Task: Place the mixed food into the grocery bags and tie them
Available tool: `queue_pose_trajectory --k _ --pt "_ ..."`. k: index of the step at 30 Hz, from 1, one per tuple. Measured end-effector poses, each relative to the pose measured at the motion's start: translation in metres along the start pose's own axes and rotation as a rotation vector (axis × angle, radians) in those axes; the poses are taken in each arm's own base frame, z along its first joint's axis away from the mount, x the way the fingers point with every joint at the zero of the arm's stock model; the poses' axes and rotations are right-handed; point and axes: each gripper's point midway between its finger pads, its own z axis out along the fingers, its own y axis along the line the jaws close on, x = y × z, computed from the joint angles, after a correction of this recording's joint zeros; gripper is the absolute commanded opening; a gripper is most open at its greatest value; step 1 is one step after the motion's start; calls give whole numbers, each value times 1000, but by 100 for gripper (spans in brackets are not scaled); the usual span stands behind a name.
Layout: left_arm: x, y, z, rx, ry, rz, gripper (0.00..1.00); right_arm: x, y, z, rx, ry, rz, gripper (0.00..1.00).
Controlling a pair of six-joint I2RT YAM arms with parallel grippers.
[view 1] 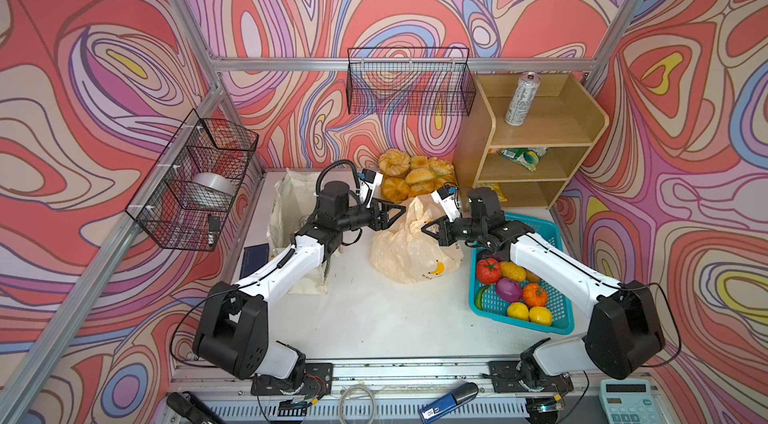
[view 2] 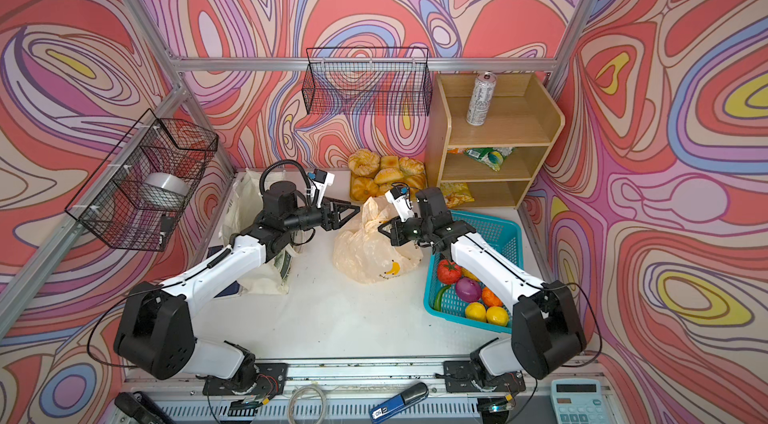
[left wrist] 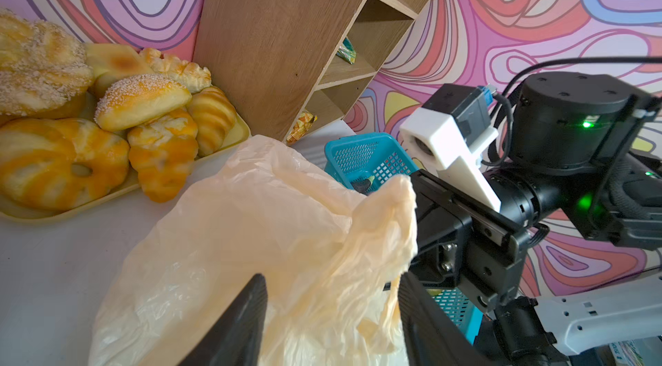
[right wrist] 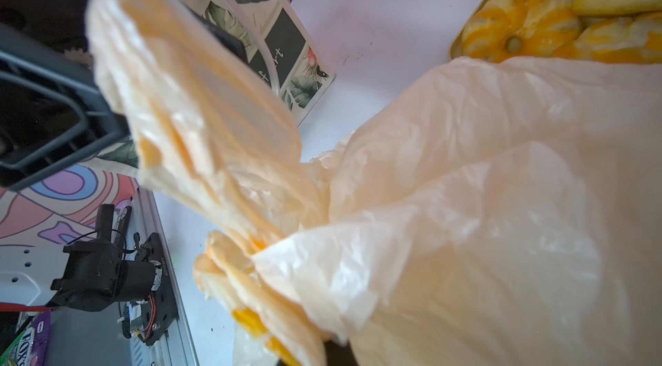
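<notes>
Clearly, tote [right wrist: 286,41] reads "art"; packet [right wrist: 25,346] "FOX'S".

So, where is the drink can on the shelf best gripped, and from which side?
Probably around the middle of the drink can, pincer level, from the open front of the shelf: it stands upright and slim, and raised boards close the back and sides.

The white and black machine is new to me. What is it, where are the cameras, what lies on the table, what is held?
It is a robot with two arms. Two pictures look down from above; two come from cameras on the wrists. On the white table lie a cream plastic bag with banana prints, an off-white cloth tote, golden bread rolls and a teal mesh basket with yellow lemons. The right pincer pinches the bag; the left pincer is open.
</notes>
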Motion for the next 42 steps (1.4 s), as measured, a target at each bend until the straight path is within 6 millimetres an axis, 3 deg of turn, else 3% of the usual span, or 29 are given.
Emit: queue_pose_trajectory --k 6,13,20,23,27,29,31,33,40,42 --pt "21 3 3 18 12 -52 68 -4 1 0 -3 -14 6 0" --pt "34 -24 24 106 31 -35 74 -4 1 0 -3 -14 13 0" --pt "41 -27 40 139 32 -58 74 -4 1 0 -3 -14 16 0" --pt "45 -28 46 136 35 -64 63 -4 1 0 -3 -14 16 0" --pt "49 -24 53 111 30 -80 17 -3 1 0 -3 -13 17 0" --pt "49 -21 55 97 22 -80 0 -4 -1 0 4 -14 19 27" --pt "45 -19 55 81 6 -72 0 -2 -7 -1 32 -10 22 50" --pt "44 -15 55 64 -1 -65 0 -4 -12 -5 63 -19 17 57" --pt "34 -16 47 77 -3 -29 0 -27 -43 -40 202 -121 30 64" --pt "28 -20 44 93 -9 -14 0 -27 -45 -41 215 -121 32 55"
